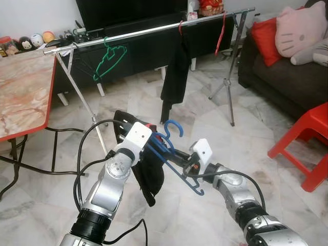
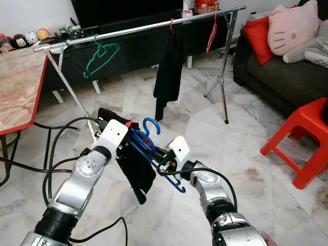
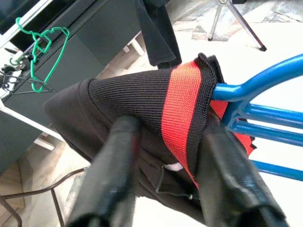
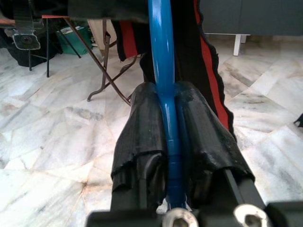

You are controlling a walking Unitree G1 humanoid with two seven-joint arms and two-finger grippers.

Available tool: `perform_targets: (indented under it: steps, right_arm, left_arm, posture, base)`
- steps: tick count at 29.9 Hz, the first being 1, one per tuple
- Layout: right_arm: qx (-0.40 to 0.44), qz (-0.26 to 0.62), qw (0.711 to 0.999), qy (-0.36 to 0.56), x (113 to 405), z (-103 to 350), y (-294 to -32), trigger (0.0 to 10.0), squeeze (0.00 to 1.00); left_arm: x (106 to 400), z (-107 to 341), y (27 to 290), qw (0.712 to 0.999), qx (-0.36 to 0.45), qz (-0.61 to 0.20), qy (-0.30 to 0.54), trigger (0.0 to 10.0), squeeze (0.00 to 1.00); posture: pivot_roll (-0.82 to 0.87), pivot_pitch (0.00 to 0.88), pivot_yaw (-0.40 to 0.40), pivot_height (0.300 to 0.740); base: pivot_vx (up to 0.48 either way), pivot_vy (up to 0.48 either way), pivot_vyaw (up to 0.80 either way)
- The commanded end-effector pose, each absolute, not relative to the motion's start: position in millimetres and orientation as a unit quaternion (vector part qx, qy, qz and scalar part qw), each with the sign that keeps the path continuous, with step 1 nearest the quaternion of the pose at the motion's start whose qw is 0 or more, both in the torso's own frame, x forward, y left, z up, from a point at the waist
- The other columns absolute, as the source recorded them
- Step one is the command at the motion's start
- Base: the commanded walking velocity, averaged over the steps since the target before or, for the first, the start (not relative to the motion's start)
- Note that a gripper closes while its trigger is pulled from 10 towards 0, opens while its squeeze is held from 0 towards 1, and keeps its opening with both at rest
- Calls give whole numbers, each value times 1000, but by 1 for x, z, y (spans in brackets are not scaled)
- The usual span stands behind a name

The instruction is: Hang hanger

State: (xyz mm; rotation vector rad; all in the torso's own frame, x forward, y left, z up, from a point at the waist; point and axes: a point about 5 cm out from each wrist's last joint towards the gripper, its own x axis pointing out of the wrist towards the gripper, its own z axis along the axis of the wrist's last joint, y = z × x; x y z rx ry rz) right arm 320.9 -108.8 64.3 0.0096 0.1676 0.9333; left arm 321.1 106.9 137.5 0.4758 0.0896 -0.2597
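Right gripper point(image 4: 170, 142) clamped on the blue hanger point(image 1: 171, 154) bar, held low in front of the robot over the marble floor point(image 1: 205, 118). Left gripper point(image 3: 165, 165) fingers straddle the black garment point(image 1: 148, 174) with red trim draped on that hanger; looks like it's pinching the fabric. Clothes rail point(image 1: 154, 29) is well beyond, carrying a green hanger point(image 1: 108, 60), a black garment and a red hanger point(image 1: 220, 36)

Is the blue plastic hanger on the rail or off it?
Off: the blue plastic hanger is clamped in the right gripper, below the metal rail.
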Motion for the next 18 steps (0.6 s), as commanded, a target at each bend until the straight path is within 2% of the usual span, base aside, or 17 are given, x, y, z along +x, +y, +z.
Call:
perform_targets:
  steps: [1, 18]
  right_arm:
    - [2, 459, 887, 45, 328, 80, -102, 0, 0]
    - [-2, 473, 880, 51, 326, 79, -101, 0, 0]
  left_arm:
    - [324, 137, 110, 962, 238, -121, 46, 0, 0]
    - [326, 137, 115, 964, 243, -97, 43, 0, 0]
  posture:
    - [-98, 0, 62, 740]
    - [-96, 0, 47, 740]
  base:
    - [0, 0, 0]
    - [0, 0, 0]
